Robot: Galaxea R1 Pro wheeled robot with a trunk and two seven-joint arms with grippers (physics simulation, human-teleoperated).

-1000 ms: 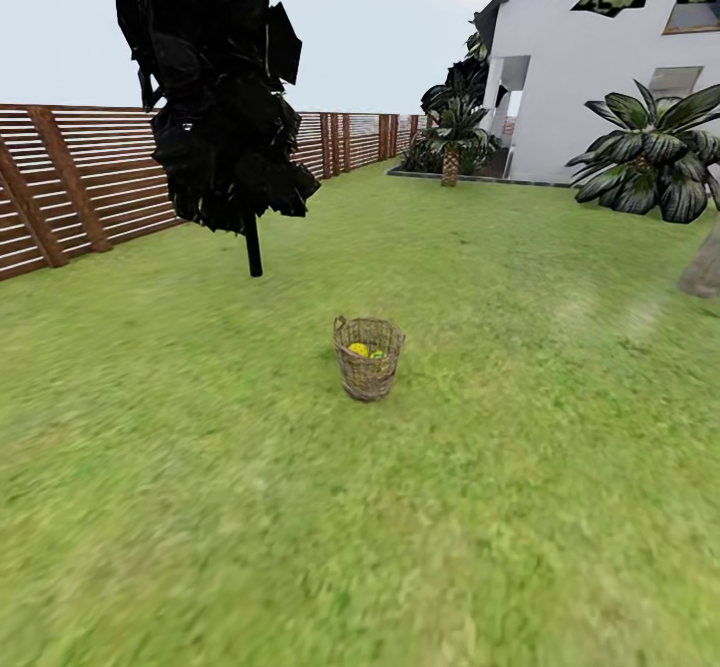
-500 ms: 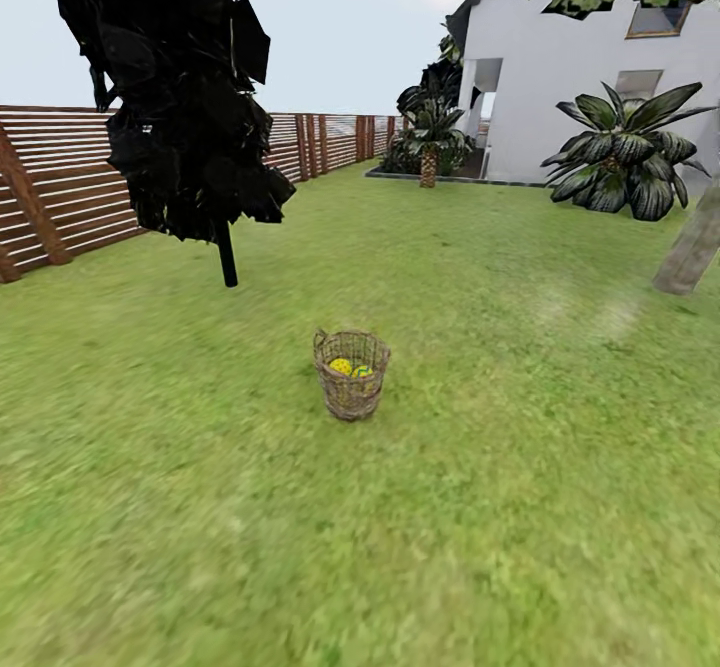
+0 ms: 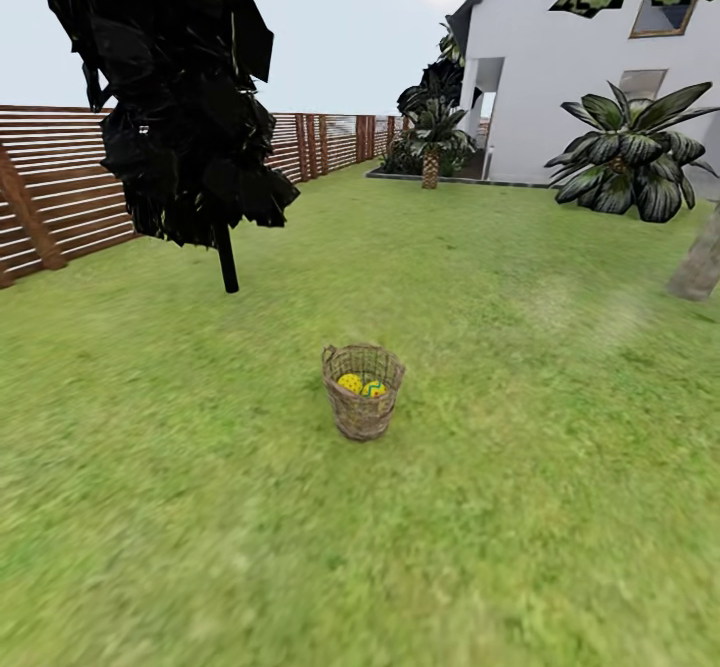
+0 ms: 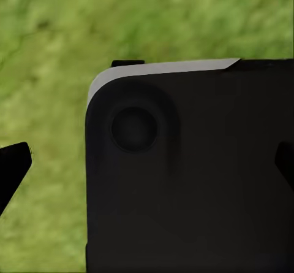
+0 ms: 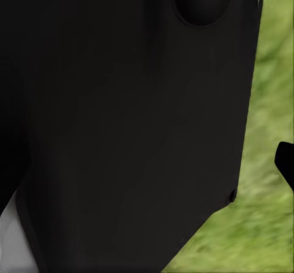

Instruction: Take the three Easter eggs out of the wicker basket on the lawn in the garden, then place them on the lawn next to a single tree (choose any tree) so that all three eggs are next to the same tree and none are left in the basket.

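Both wrist cams are mostly staring at a black robot body panel [image 4: 190, 175] with lawn behind it. Dark fingertips [image 4: 13, 165] poke in at the edges, but honestly can't tell if either end effector is released or clenched.

From the head cam, the wicker basket [image 3: 362, 405] stands upright on the lawn [image 3: 520, 507], mid-view. Two Easter eggs [image 3: 361, 385] are visible inside, touching each other. The black-foliaged conifer [image 3: 190, 97] stands beyond it, and a grey-brown tree trunk [image 3: 697, 262] is well off to the right.

We see a small round basket of rough woven tan twigs [image 3: 362, 405], and a brown fence of matt wooden slats [image 3: 70, 192].
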